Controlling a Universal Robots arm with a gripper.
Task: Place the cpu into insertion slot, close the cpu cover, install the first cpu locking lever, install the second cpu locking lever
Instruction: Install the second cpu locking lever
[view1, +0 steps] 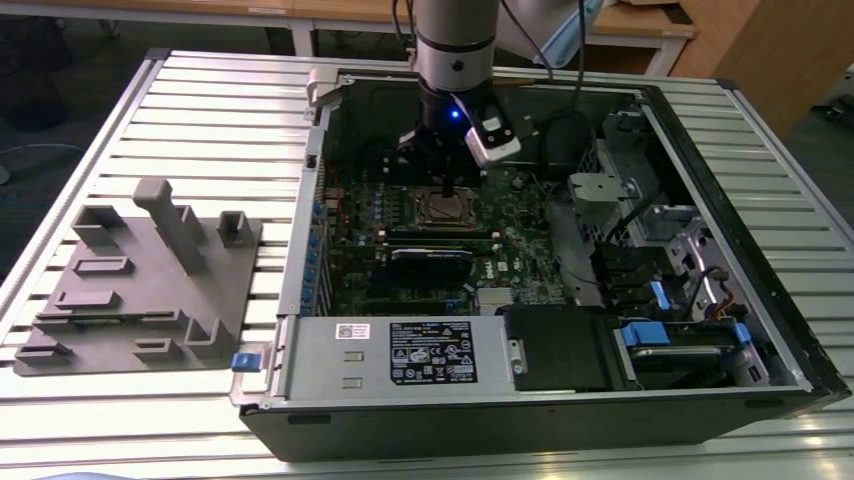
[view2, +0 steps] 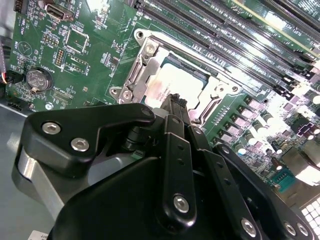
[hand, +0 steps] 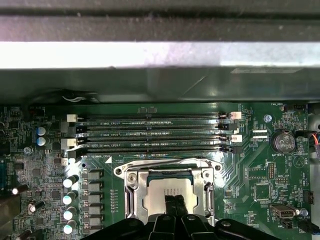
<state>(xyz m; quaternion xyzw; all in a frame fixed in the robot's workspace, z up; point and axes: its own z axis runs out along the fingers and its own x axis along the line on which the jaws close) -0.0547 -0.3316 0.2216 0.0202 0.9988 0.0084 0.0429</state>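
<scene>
Gripper (hand: 175, 205) over cpu (hand: 172, 192), cpu cover (hand: 134, 192) down, framing its edges

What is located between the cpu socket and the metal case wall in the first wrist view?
Four long memory slots lie between the cpu cover and the case wall.

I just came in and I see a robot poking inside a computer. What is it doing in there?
A robot arm is reaching down into an open computer case that lies on a table. Its gripper is right over the chip, which already sits in its square socket on the green board. A shiny metal frame lies around the chip, with the chip showing through its window. The fingertips look close together, at or just above the chip's top.
</scene>
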